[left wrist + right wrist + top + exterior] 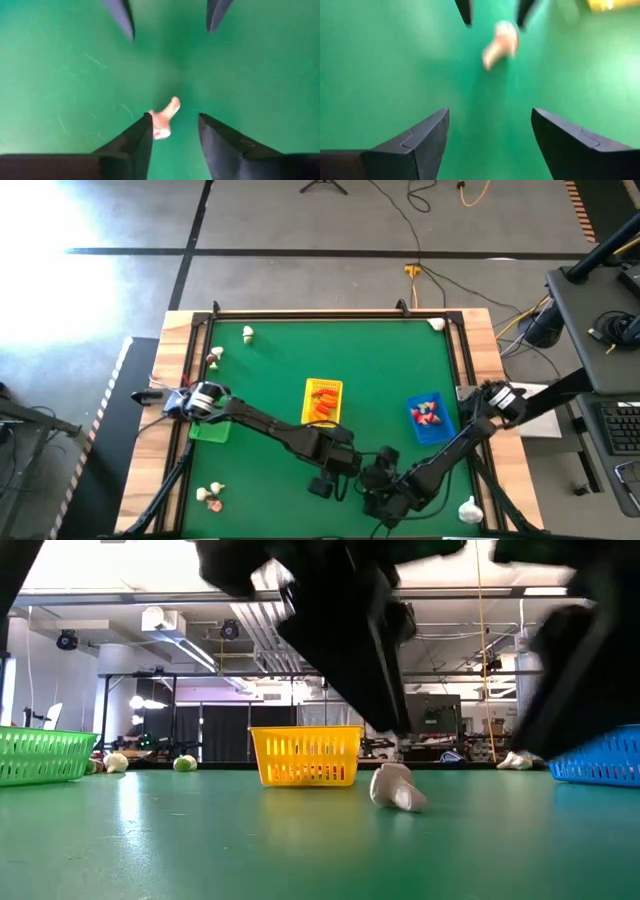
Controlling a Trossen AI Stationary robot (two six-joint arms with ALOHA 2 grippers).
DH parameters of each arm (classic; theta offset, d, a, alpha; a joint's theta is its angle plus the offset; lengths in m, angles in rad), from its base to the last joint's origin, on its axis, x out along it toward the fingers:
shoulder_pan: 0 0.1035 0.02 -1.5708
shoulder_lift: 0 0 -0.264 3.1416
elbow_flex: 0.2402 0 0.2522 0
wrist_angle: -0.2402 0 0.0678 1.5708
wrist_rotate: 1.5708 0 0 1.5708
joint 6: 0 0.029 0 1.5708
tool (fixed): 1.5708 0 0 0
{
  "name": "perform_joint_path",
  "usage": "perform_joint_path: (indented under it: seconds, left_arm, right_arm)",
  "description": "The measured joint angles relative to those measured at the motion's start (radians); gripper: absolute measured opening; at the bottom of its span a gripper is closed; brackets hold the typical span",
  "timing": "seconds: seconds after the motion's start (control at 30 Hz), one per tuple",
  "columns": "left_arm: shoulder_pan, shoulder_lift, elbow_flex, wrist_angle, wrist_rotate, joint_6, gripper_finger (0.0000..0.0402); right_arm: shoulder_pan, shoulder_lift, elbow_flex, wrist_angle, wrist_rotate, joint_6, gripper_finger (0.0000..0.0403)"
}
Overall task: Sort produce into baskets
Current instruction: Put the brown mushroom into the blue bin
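1 small cream produce piece (397, 788), lumpy, on green table (200, 840).

Lab, exposed ceiling ducts (250, 625), floor cables (400, 225)

The green table (380, 360) carries three baskets (322, 401) and scattered produce (247, 333).

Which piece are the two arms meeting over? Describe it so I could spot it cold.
Start at the yellow basket mid-table and come toward the near edge. There, a pale cream piece lies alone on the green mat, between the open left end effector and the right end effector; no other produce is close by.
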Motion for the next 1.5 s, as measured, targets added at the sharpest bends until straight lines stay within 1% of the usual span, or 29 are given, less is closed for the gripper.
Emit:
perform_joint_path:
  seconds: [0.07, 0.13, 0.23, 0.33, 0.4, 0.5, 0.57, 0.7, 0.83, 0.93, 1.03, 1.17, 1.33, 1.5]
  left_arm:
    - [-0.005, -0.026, -0.006, -0.029, -0.003, 0.015, 0.0158]
    - [-0.008, -0.058, -0.022, -0.072, -0.008, 0.017, 0.0166]
    - [-0.013, -0.125, -0.088, -0.109, -0.046, -0.008, 0.0168]
    - [-0.02, -0.213, -0.218, -0.074, -0.095, -0.074, 0.0168]
    - [-0.029, -0.282, -0.332, -0.032, -0.109, -0.147, 0.0166]
    - [-0.051, -0.388, -0.502, 0.03, -0.111, -0.289, 0.0161]
    - [-0.079, -0.458, -0.604, 0.059, -0.113, -0.399, 0.0158]
    - [-0.17, -0.586, -0.761, 0.119, -0.127, -0.618, 0.0152]
    - [-0.27, -0.673, -0.858, 0.139, -0.166, -0.811, 0.0148]
    - [-0.336, -0.707, -0.915, 0.177, -0.198, -0.912, 0.0147]
    - [-0.384, -0.712, -0.959, 0.224, -0.215, -0.992, 0.0146]
    - [-0.405, -0.699, -1.012, 0.323, -0.235, -1.068, 0.0146]
    - [-0.406, -0.669, -1.068, 0.516, -0.239, -1.09, 0.0146]
    - [-0.406, -0.635, -1.081, 0.614, -0.244, -1.094, 0.0146]
  right_arm:
    - [-0.022, 0.004, 0.001, 0.077, 0.026, -0.123, 0.0278]
    - [-0.046, 0.005, 0.001, 0.12, 0.031, -0.2, 0.028]
    - [-0.093, 0.005, 0.001, 0.135, 0.051, -0.217, 0.0281]
    - [-0.142, 0.005, -0.001, 0.137, 0.056, -0.213, 0.0281]
    - [-0.171, 0.005, -0.001, 0.151, 0.029, -0.214, 0.028]
    - [-0.199, 0.005, -0.001, 0.168, -0.078, -0.246, 0.0274]
    - [-0.203, 0.005, -0.002, 0.167, -0.125, -0.255, 0.0266]
    - [-0.203, 0.005, -0.011, 0.174, -0.14, -0.28, 0.0245]
    - [-0.205, 0.005, -0.028, 0.231, -0.139, -0.322, 0.0222]
    - [-0.21, 0.005, -0.062, 0.318, -0.139, -0.344, 0.0207]
    - [-0.217, 0.005, -0.099, 0.37, -0.139, -0.344, 0.0195]
    - [-0.219, 0.005, -0.14, 0.388, -0.139, -0.328, 0.0183]
    - [-0.22, 0.005, -0.175, 0.477, -0.139, -0.381, 0.0169]
    - [-0.225, 0.005, -0.197, 0.51, -0.139, -0.383, 0.0155]
